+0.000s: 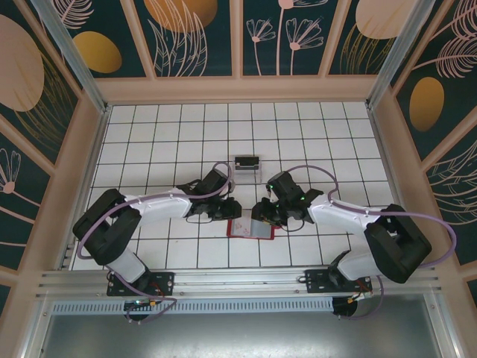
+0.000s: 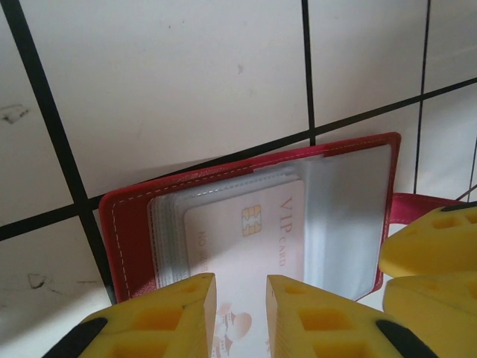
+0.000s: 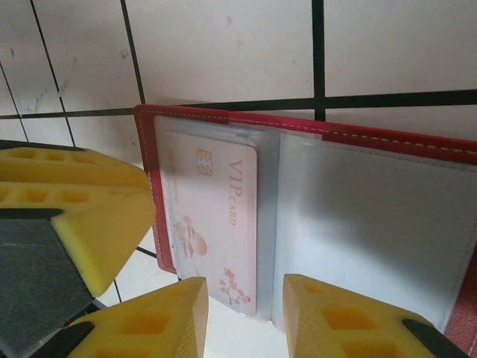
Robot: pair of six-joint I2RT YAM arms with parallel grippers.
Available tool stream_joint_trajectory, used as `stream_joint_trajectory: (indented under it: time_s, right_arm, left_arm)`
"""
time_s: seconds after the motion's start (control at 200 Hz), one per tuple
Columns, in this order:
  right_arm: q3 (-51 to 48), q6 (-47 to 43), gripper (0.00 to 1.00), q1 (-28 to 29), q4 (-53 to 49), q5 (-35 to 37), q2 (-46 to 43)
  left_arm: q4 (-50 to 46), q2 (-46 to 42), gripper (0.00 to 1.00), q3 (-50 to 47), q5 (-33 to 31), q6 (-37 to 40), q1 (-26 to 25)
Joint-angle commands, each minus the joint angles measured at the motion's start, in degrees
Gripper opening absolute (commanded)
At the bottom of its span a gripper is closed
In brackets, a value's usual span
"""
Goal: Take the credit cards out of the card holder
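The red card holder (image 1: pixel 252 228) lies open on the tiled table between both arms. In the left wrist view its clear sleeves (image 2: pixel 350 216) hold a pale VIP credit card (image 2: pixel 250 242) with a gold chip. The card's near end runs under the gap of my open left gripper (image 2: pixel 241 307), and whether the fingers touch it I cannot tell. In the right wrist view the card holder (image 3: pixel 313 134) shows the same card (image 3: pixel 220 224) in its left sleeve. My right gripper (image 3: pixel 242 317) is open over the fold. No dark card shows.
A clear plastic box (image 1: pixel 247 165) stands just behind the card holder. The grippers are close together: the right one's yellow fingers (image 2: pixel 436 253) show in the left wrist view, and the left one's finger (image 3: pixel 89 216) in the right wrist view. Wooden walls (image 1: pixel 238 88) ring the table.
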Motion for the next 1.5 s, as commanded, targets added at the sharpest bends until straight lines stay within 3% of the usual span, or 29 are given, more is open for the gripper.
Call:
stream_joint_trajectory:
  time_s: [0.0,1.496]
  right_arm:
    - [-0.72,-1.47,0.33,-0.52,2.76,-1.61,1.03]
    - [1.34,-2.60,0.25,-0.12,4.92,-3.21,10.21]
  left_arm:
    - [-2.23,0.58,0.26,-0.19,-1.24,-0.74,-0.20]
    - [-3.76,2.75,0.25,-0.53,-2.14,-0.06,-0.29]
